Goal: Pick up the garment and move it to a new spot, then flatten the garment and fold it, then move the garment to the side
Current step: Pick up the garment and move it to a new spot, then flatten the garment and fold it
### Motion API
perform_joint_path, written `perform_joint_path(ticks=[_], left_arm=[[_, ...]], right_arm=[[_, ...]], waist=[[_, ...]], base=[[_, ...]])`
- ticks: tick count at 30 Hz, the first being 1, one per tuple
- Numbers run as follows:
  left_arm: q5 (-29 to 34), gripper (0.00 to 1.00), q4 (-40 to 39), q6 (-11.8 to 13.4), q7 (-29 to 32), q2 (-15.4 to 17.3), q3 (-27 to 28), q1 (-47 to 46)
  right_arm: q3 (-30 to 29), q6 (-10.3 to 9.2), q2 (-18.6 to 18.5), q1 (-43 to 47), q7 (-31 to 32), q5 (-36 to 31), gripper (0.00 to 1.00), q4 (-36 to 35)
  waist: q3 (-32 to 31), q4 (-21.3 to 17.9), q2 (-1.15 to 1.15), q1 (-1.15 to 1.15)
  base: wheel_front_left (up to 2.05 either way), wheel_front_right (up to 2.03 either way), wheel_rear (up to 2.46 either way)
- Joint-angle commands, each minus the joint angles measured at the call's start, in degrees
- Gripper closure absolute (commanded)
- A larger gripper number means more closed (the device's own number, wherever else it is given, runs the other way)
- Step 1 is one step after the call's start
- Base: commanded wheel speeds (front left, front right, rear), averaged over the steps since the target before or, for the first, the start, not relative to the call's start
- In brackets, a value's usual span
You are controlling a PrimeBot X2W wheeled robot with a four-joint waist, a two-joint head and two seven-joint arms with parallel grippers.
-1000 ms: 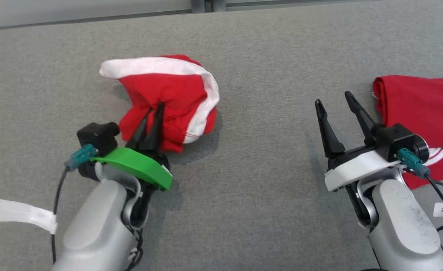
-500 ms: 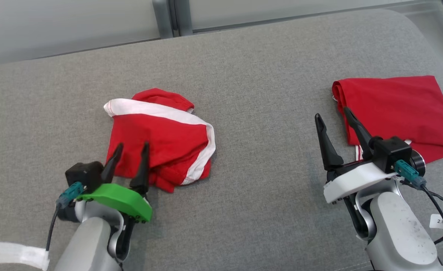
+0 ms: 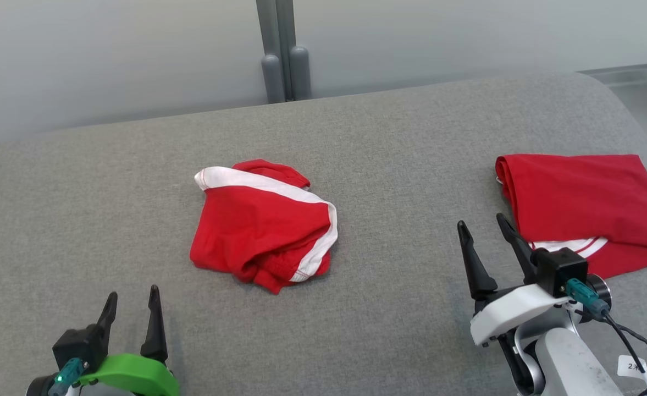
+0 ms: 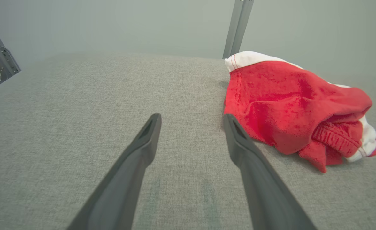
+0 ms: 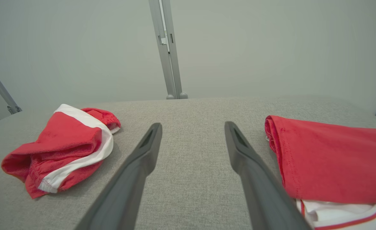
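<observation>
The garment (image 3: 263,228) is a pair of red shorts with white trim, lying crumpled in a heap on the middle of the grey padded surface (image 3: 383,319). My left gripper (image 3: 132,297) is open at the near left, well short of the heap and touching nothing. The left wrist view has the shorts (image 4: 290,105) to the right of the open left gripper (image 4: 191,119). My right gripper (image 3: 481,223) is open and empty at the near right. From the right wrist, the shorts (image 5: 63,147) lie off to the left of the open right gripper (image 5: 192,126).
A second red garment (image 3: 576,209), folded with white striped trim at its near edge, lies at the right, just beside my right gripper. It also shows as folded red cloth (image 5: 331,159) in the right wrist view. A grey metal post (image 3: 282,60) stands against the pale wall behind the surface.
My left gripper opened, let go of the shorts and drew back toward the near left. The shorts settled into a heap. The head camera tilted up; the right gripper stayed open.
</observation>
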Motion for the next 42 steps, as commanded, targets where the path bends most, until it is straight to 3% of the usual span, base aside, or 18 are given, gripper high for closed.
perform_joint_path(ticks=[1, 8, 23, 31, 37, 42], left_arm=[[1.29, 0.00, -0.74, -0.27, 0.02, -0.37, 1.38, 2.27], [3.91, 0.00, -2.43, -0.84, 0.02, -1.78, 4.08, 6.70], [5.00, 0.00, -3.28, -1.74, 0.02, -2.39, 2.77, 6.34], [2.64, 0.00, -3.76, -1.90, 0.02, -2.37, -2.60, 4.73], [1.55, 0.00, -4.01, -1.92, 0.02, -2.35, -5.88, 3.19], [1.31, 0.00, -3.83, -1.93, 0.02, -2.37, -5.88, 3.37]], right_arm=[[0.13, -0.09, 0.23, 1.14, -0.15, 0.16, 0.00, 0.26], [0.38, -0.09, 0.60, 3.88, -0.15, 0.82, 0.00, 1.50], [2.78, -0.09, 0.80, 4.64, -0.15, 0.47, 0.00, 2.74], [11.11, -0.09, 0.89, 0.43, -0.15, 3.72, 0.00, 8.22], [13.35, -0.09, 1.07, -2.63, -0.15, 9.01, 0.00, 12.96], [15.81, -0.09, 1.09, -5.10, -0.15, 14.19, 0.00, 16.97]], waist=[[-2.27, 2.07, 0.00, 0.00], [-3.98, 3.05, 0.00, 0.00], [-3.72, 4.66, 0.00, 0.00], [-1.35, 11.07, 0.00, 0.00], [1.25, 17.33, 0.00, 0.00], [2.61, 19.79, 0.00, 0.00]], base=[[0.00, 0.00, 0.00], [0.00, 0.00, 0.00], [0.00, 0.00, 0.00], [0.00, 0.00, 0.00], [0.00, 0.00, 0.00], [0.00, 0.00, 0.00]])
